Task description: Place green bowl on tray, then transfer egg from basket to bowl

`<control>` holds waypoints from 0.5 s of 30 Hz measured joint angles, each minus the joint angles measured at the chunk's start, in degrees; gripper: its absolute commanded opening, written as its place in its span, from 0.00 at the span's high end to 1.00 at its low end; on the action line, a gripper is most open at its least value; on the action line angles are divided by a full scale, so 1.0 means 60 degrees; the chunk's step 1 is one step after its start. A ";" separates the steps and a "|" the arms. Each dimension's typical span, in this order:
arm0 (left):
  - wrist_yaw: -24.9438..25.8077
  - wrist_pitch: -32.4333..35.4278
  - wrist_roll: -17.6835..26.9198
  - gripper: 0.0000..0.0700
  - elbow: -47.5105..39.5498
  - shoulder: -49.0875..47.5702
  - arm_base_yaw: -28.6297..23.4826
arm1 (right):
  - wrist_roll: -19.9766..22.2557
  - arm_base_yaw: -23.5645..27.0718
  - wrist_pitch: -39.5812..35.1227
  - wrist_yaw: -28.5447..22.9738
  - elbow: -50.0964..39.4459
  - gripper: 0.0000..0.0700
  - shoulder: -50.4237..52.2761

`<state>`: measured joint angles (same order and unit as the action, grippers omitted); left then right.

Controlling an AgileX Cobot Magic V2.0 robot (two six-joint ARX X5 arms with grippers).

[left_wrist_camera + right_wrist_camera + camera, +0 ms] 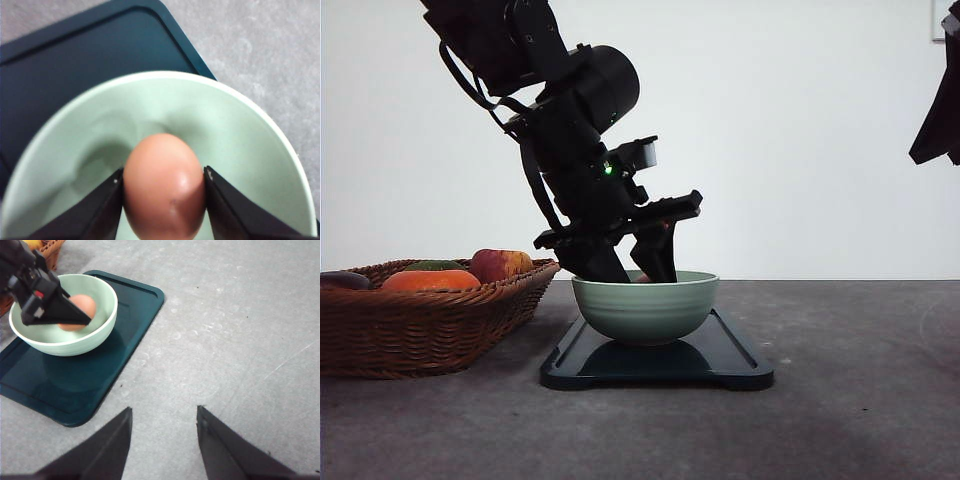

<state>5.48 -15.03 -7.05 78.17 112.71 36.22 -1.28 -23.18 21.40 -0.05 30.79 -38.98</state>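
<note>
The pale green bowl stands on the dark navy tray in the middle of the table. My left gripper reaches down into the bowl, shut on the brownish egg. Its two black fingers press the egg's sides, low inside the bowl. Whether the egg touches the bowl's bottom I cannot tell. The wicker basket sits left of the tray. My right gripper hangs open over bare table to the right of the tray, looking at the bowl and egg.
In the basket lie an orange fruit, a red-yellow apple and darker items. The right arm is raised at the upper right. Grey table surface spreads right of the tray.
</note>
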 measured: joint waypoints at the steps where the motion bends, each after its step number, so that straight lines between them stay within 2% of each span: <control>1: 0.0002 0.0000 0.0000 0.67 0.0000 0.0035 0.0007 | 0.0000 0.0000 -0.0018 0.0000 0.0000 0.64 0.0000; 6: -0.0001 -0.0034 0.0000 0.65 0.0000 0.0127 0.0009 | 0.0000 0.0000 -0.0039 0.0000 0.0000 0.64 0.0000; 11: -0.0001 -0.0041 -0.0004 0.45 0.0000 0.0127 0.0012 | 0.0000 0.0000 -0.0039 0.0000 0.0000 0.64 0.0000; 15: -0.0001 -0.0348 -0.0004 0.43 0.0093 0.0127 0.0011 | 0.0000 0.0000 -0.0039 0.0000 0.0000 0.64 0.0000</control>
<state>5.48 -17.12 -7.07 78.73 113.47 36.29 -1.28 -23.18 21.17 -0.05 30.79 -38.98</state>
